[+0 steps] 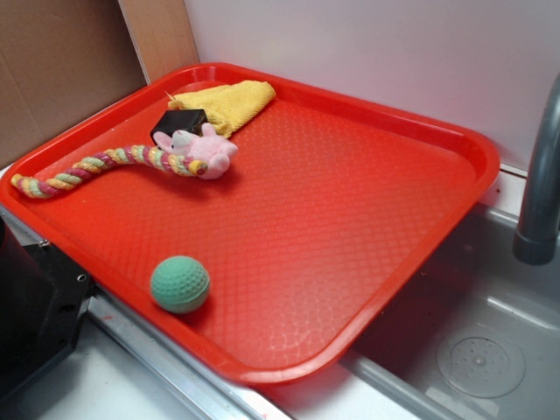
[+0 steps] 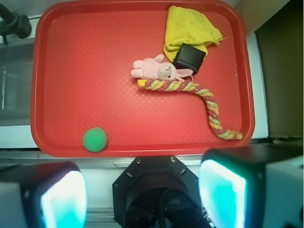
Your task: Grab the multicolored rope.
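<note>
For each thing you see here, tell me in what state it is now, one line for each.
multicolored rope: lying bent on the tray, not gripped
pink plush animal: lying on its side, touching the rope
yellow cloth: crumpled in a tray corner
black block: resting partly on the cloth
green ball: sitting alone near the tray edge
red tray: flat beside the sink
gripper: open, above the tray, holding nothing

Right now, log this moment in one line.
gripper open, above tray edge | multicolored rope on red tray, untouched, beside pink plush | grasp pending
</note>
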`<state>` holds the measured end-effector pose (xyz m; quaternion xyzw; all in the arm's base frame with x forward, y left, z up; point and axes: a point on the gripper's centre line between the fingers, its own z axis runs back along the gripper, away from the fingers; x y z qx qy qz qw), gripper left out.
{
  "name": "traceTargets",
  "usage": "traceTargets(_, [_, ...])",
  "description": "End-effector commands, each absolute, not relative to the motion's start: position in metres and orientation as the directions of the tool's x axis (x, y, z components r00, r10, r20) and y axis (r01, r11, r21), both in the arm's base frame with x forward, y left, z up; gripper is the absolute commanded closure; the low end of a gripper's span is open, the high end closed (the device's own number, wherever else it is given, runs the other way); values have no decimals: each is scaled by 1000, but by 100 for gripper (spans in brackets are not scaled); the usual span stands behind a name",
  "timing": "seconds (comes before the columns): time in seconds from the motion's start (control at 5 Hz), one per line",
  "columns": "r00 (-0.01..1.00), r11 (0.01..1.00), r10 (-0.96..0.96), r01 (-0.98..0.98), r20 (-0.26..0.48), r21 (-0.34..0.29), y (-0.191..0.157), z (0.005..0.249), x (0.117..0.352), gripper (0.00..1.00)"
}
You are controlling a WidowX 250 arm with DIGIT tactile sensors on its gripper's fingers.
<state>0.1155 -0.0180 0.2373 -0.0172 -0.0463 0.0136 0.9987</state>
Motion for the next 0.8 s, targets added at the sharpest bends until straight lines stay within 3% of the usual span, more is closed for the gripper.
traceTargets(0.0, [995, 999, 29, -26, 92, -36, -18, 237, 116, 0])
traceTargets(0.6, [994, 1000, 19, -17, 112, -24, 42, 211, 128, 0])
